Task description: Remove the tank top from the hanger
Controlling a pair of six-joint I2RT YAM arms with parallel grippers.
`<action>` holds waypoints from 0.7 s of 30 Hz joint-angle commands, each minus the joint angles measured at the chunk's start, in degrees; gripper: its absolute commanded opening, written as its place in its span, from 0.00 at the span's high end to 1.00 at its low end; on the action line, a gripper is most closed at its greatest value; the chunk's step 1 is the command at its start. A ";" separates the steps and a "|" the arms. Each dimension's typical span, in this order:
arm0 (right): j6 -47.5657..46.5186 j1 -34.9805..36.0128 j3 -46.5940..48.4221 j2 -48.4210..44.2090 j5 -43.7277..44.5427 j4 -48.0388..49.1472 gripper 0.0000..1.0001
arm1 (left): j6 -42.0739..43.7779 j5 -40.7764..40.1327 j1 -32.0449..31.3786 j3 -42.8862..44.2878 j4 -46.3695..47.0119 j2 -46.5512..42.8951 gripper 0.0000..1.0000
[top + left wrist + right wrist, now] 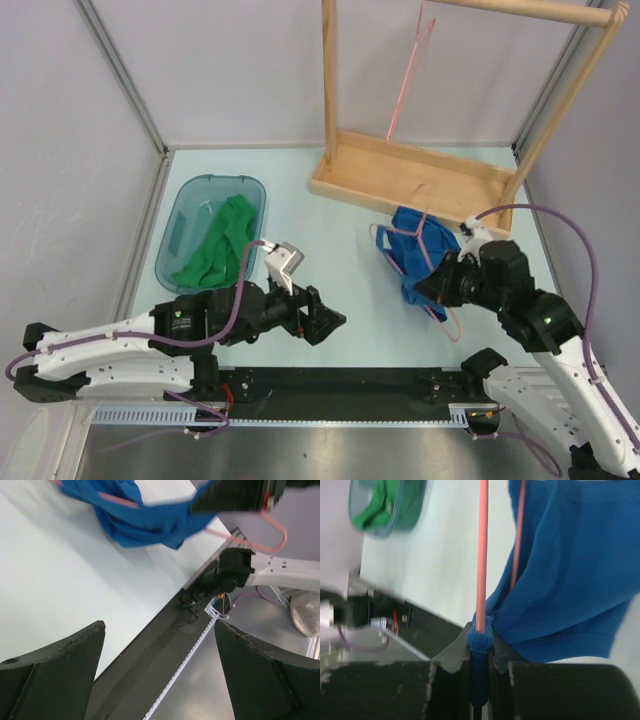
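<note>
A blue tank top [415,250] is held up bunched above the table at the right, still threaded on a pink hanger [447,318]. My right gripper [437,287] is shut on a strap of the tank top [481,642] together with the pink hanger rod [481,555]. The blue cloth [570,570] hangs to the right of the jaws. My left gripper [325,322] is open and empty near the table's front middle, left of the tank top. Its view shows the tank top [135,515] and the rounded end of the hanger's arm [272,535] far off.
A wooden rack [420,175] with another pink hanger [408,70] stands at the back right. A teal bin [190,230] holding a green garment [220,250] sits at the left. The black base rail [340,385] runs along the near edge.
</note>
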 commanded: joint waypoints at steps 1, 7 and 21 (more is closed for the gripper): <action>4.63 10.70 -5.56 -4.23 -3.26 12.31 1.00 | -0.80 -5.96 1.35 0.85 -5.26 -3.16 0.04; 6.48 29.85 -7.68 -1.34 0.68 28.93 1.00 | -1.43 -12.03 2.05 2.87 -9.13 -7.74 0.06; 5.07 48.34 -3.10 5.62 21.70 33.24 1.00 | -3.96 -18.37 5.57 7.63 -21.97 -7.82 0.33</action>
